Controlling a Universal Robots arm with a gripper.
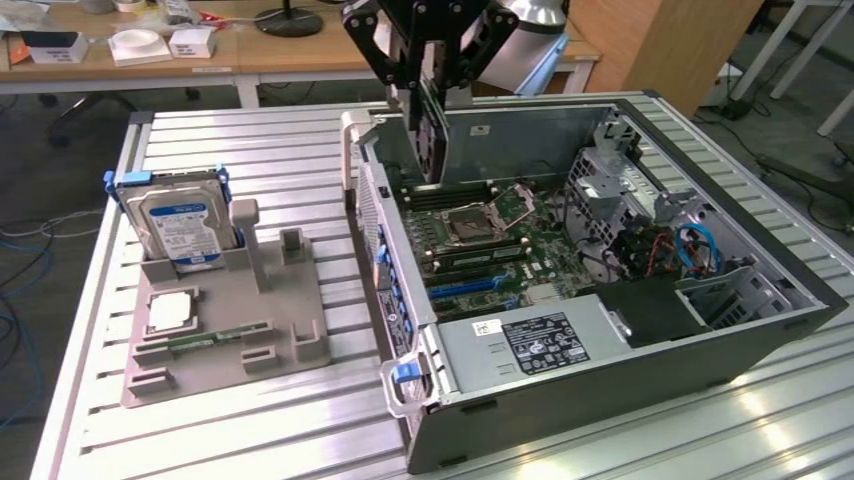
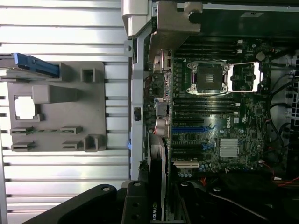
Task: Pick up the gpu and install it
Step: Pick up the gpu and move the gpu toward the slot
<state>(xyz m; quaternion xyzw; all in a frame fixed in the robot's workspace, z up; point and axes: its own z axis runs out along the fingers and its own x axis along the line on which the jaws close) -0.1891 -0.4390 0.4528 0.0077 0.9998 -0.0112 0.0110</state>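
Gripper (image 1: 430, 100) jaws pinch the gpu (image 1: 430, 150) by its upper edge. The card hangs upright (edge-on in the wrist view), its lower edge above the open computer case (image 1: 561, 400), clear of the motherboard (image 1: 487, 235). Hard drive (image 1: 180, 215) stands in the grey holder (image 1: 267, 340) beside the case.

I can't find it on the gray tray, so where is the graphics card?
At the top of the exterior view, the graphics card hangs upright in the tool, over the open computer case.
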